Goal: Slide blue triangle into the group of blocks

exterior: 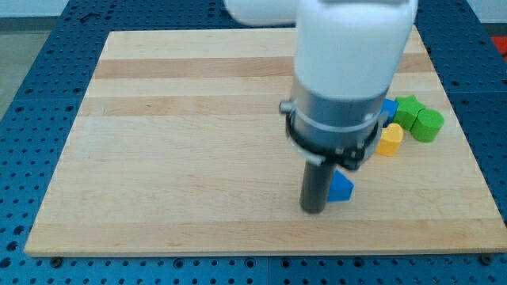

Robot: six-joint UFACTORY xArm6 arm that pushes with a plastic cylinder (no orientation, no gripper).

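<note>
The blue triangle (pixel 341 188) lies on the wooden board (pixel 198 158), right of centre near the view's bottom. My tip (pixel 314 209) rests on the board just left of it, touching or nearly touching its left side. The group of blocks sits up and to the right: a yellow block (pixel 390 138), a blue block (pixel 390 109) partly hidden behind the arm, a green block (pixel 408 108) and a green cylinder (pixel 429 124). The arm's white and grey body (pixel 348 71) hides the board behind it.
The board's right edge runs close to the green cylinder. A blue perforated table (pixel 32 71) surrounds the board on all sides.
</note>
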